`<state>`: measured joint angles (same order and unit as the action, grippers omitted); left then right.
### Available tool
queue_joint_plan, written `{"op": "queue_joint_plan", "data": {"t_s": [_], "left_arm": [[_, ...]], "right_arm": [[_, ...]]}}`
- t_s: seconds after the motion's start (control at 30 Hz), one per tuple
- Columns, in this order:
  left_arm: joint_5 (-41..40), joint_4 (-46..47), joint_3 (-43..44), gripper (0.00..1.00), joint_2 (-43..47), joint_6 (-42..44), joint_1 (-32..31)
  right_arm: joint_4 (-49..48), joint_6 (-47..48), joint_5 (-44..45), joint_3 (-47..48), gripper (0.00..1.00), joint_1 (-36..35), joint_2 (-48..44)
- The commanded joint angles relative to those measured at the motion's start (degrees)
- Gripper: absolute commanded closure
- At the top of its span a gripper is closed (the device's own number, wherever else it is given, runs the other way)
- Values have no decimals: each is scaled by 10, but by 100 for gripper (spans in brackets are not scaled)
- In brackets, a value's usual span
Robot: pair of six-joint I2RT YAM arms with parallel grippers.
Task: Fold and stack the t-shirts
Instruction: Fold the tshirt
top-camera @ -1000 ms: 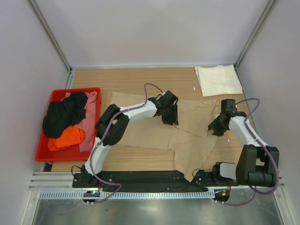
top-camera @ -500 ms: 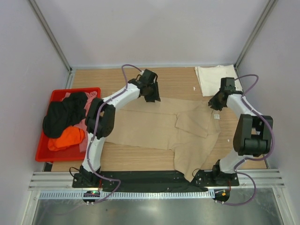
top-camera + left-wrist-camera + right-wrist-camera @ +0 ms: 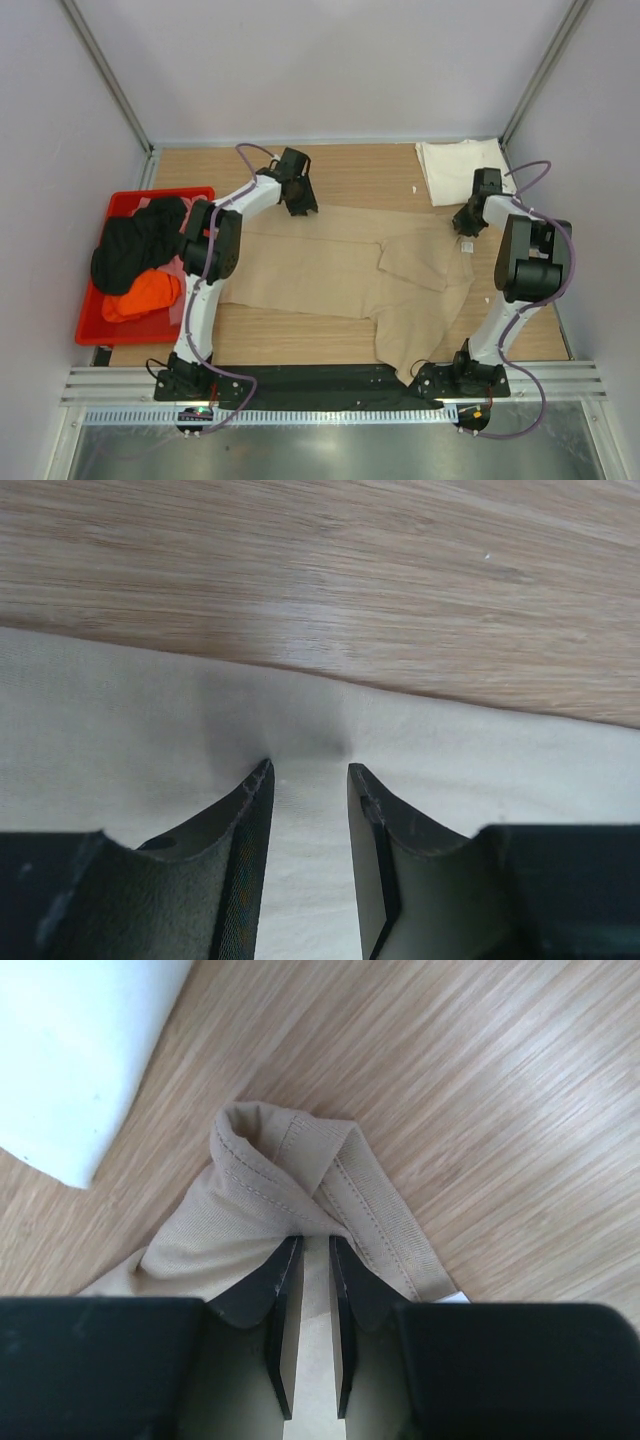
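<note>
A tan t-shirt [image 3: 320, 265] lies spread across the table with one flap folded over at its right. My left gripper [image 3: 299, 200] is at the shirt's far edge. In the left wrist view it [image 3: 307, 768] is open, tips down on the tan cloth [image 3: 120, 730], which shows flat in the gap. My right gripper [image 3: 466, 225] is at the shirt's far right corner. In the right wrist view it [image 3: 316, 1238] is shut on a bunched seamed edge of the tan t-shirt [image 3: 250, 1190]. A folded cream-white t-shirt [image 3: 465, 170] lies at the back right.
A red bin [image 3: 160, 191] at the left holds black [image 3: 140, 245], orange [image 3: 140, 293] and pink [image 3: 190, 260] shirts. The white shirt [image 3: 70, 1050] lies close beside the right gripper. Grey walls and metal posts bound the table.
The left gripper swung from the shirt's middle to its far left edge. The right gripper narrowed and moved from the middle of the right side to the far right corner, where it holds the tan cloth.
</note>
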<state>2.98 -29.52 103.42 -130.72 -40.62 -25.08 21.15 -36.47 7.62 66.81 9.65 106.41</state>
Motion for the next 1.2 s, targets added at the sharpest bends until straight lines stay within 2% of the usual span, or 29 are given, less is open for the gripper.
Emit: {"op": "queue_joint_plan", "data": {"t_s": [0.0, 0.17, 0.27, 0.33, 0.5, 0.53, 0.6, 0.67, 0.7, 0.73, 0.87, 0.9, 1.0, 1.03, 1.1, 1.13, 1.17], "left_arm": [[-4, 12, -33, 62, -2, -34, 2], [22, 9, -3, 62, 20, -30, 6], [33, -11, -1, 60, 70, 5, 16], [30, -32, -17, 60, 107, 41, 24], [-16, -45, -152, 56, 271, 79, 30], [-20, -47, -199, 56, 324, 82, 30], [-44, -65, -240, 56, 398, 83, 30], [-69, -93, -290, 56, 440, 76, 31], [-123, -110, -304, 56, 463, 44, 31], [-142, -123, -332, 55, 499, 18, 33], [-170, -180, -385, 56, 571, -85, 36], [-184, -193, -399, 56, 599, -149, 36], [-214, -202, -458, 56, 648, -247, 36], [-234, -202, -478, 55, 668, -312, 36], [-257, -188, -545, 54, 734, -377, 36], [-273, -176, -570, 54, 755, -440, 35], [-278, -164, -591, 53, 779, -460, 36]], "right_arm": [[-21, 11, 46, 17, 77, 18, 28], [-26, 23, 32, 47, 76, 23, 37], [0, 29, 26, 77, 74, 23, 21], [53, 26, 30, 109, 71, 23, 3], [167, 12, 4, 152, 64, 22, -37], [177, 8, -2, 150, 63, 20, -44], [194, 1, -26, 134, 61, 7, -72], [187, 14, -46, 102, 57, -8, -115], [186, 16, -54, 92, 55, -28, -131], [186, 17, -60, 82, 52, -37, -145], [197, 25, -69, 53, 47, -96, -181], [195, 23, -68, 40, 46, -125, -191], [174, 17, -93, 6, 45, -142, -211], [169, 17, -106, -1, 45, -146, -214], [166, 21, -117, -10, 44, -150, -218], [166, 28, -120, -11, 44, -149, -221], [167, 32, -118, -14, 44, -149, -224]]}}
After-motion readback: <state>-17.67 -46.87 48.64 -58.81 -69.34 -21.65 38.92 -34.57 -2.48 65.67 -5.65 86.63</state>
